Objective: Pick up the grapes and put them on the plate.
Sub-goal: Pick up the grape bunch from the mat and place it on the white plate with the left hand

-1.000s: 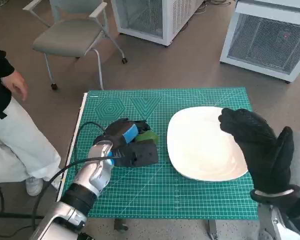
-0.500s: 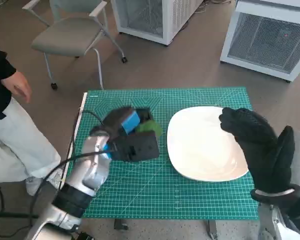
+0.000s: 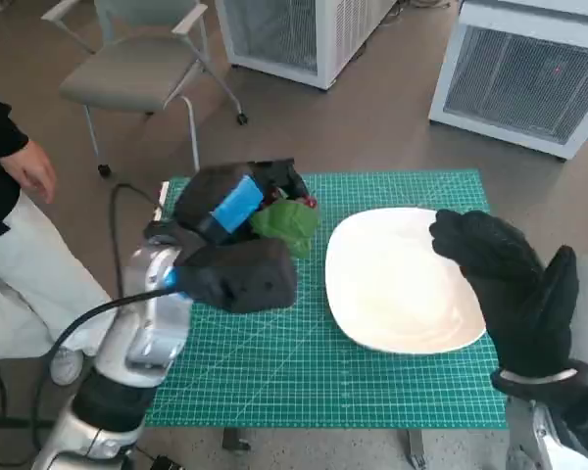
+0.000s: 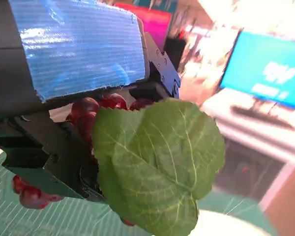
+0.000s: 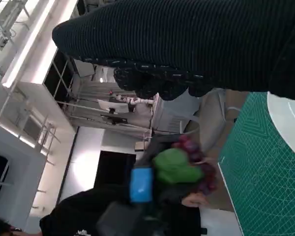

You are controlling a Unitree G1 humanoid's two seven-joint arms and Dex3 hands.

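Plainly, the left hand point(image 3: 237, 235) holds the bunch of red grapes point(image 4: 96, 109), its black fingers closed round the cluster with the big green leaf point(image 3: 286, 224) sticking out toward the white plate point(image 3: 402, 284). In the head view the bunch looks to be off the green cutting mat point(image 3: 314, 372) and near the plate's edge, not yet over it; the mat lies on a small table.

The left wrist view shows how the bunch sits in the grip — dark red berries crowd under the blue-taped back of the hand, a few more hang loose below the palm point(image 4: 30, 192), and the leaf covers most of the middle.

I judge this a light, soft load, and a fiddly one: berries are round and smooth-skinned, they bruise under a hard squeeze, and single ones can drop off a jostled stem. The sound hold is around the body of the cluster or its stem, never the leaf, which would tear or slip. The dangling berries are the likeliest to swing or shed, so a gentle carry and a low release over the plate's middle seem wise.

The right hand point(image 3: 514, 289), in its knitted glove, hovers over the plate's right edge — its fingers are spread and it carries nothing.
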